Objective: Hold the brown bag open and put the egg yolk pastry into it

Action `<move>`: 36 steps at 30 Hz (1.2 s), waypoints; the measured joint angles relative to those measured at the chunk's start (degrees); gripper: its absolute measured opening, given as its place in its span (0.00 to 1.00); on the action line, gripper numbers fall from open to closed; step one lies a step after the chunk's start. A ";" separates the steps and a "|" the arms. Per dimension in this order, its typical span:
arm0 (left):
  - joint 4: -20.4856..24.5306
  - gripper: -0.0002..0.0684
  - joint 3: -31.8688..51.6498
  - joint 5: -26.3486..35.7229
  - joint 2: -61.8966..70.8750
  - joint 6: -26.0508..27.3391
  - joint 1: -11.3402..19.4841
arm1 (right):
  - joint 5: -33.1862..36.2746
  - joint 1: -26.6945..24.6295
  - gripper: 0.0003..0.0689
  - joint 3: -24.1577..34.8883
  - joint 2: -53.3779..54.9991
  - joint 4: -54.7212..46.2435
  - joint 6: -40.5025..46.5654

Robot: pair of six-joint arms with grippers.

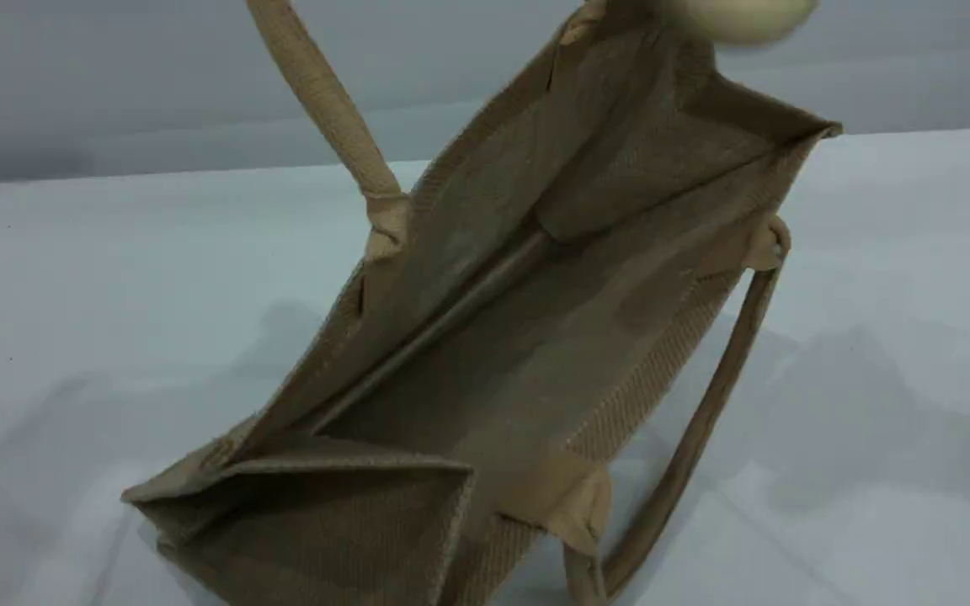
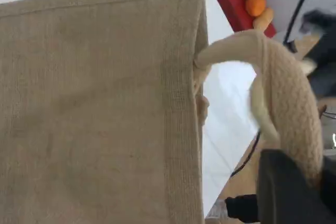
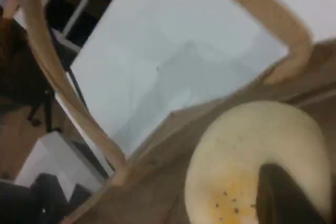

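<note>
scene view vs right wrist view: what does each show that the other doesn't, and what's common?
Scene view only: the brown bag's whole open mouth and bare interior, one handle raised, the other hanging.
Right wrist view only: the egg yolk pastry's speckled yellow-orange patch up close, a dark fingertip of the right gripper against it, room clutter past the table edge.
Both: the bag's rim, both handles, the white table, the pastry above the bag.

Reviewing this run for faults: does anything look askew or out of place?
The brown bag is tilted, one handle raised by the left gripper, the other handle drooping. The egg yolk pastry, held by the right gripper, is near its upper rim.
</note>
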 joint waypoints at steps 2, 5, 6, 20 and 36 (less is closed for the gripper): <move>0.04 0.13 0.00 0.00 0.00 0.31 0.00 | -3.48 3.12 0.05 1.94 0.00 0.02 0.00; 0.04 0.13 0.00 0.00 0.00 0.31 0.00 | -8.68 7.36 0.05 3.88 0.02 0.06 0.00; 0.04 0.13 0.00 0.00 0.00 0.31 0.00 | -10.16 8.77 0.05 4.45 0.02 0.06 -0.16; -0.12 0.13 -0.05 0.00 0.00 0.36 0.06 | -29.77 18.58 0.05 7.97 4.18 4.35 -4.04; -0.12 0.13 -0.05 -0.05 0.00 1.10 0.06 | -34.38 21.12 0.39 7.97 8.17 14.02 -14.44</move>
